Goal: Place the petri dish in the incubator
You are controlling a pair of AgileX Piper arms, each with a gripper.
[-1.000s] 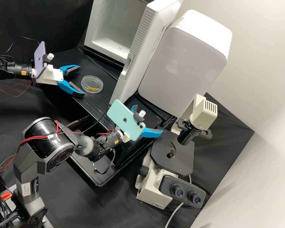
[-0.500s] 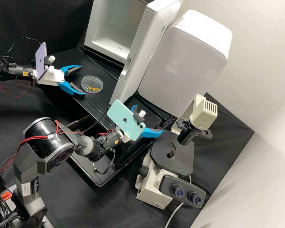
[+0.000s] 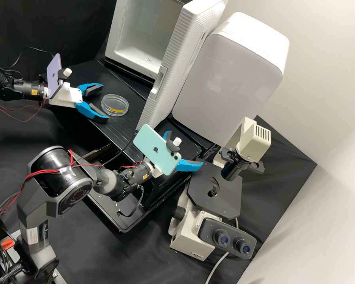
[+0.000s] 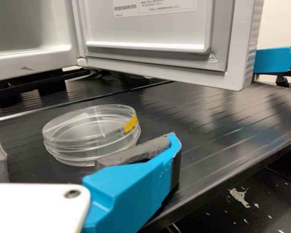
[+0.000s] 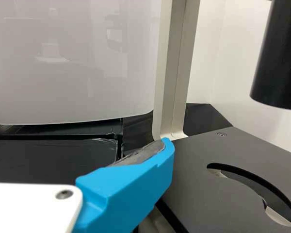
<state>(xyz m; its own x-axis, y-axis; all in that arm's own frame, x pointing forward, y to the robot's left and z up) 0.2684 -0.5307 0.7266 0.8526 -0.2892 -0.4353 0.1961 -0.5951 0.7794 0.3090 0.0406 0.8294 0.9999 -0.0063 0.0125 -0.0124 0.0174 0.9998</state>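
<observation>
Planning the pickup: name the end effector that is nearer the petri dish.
The left end effector, with the purple phone, open beside the petri dish. The right end effector, with the mint phone, is by the microscope stage.

We look down on bench (image 3: 120,127) from high, well back. Our left wrist camera: low, close on dish (image 4: 89,132), facing incubator door (image 4: 160,53). Right: low beside microscope stage (image 5: 218,184). High view shares all three.

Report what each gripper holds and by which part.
Nothing is held. The left gripper is open, the dish lying free on the tray at its fingertips. The right gripper, by the microscope stage, is open and bare.
</observation>
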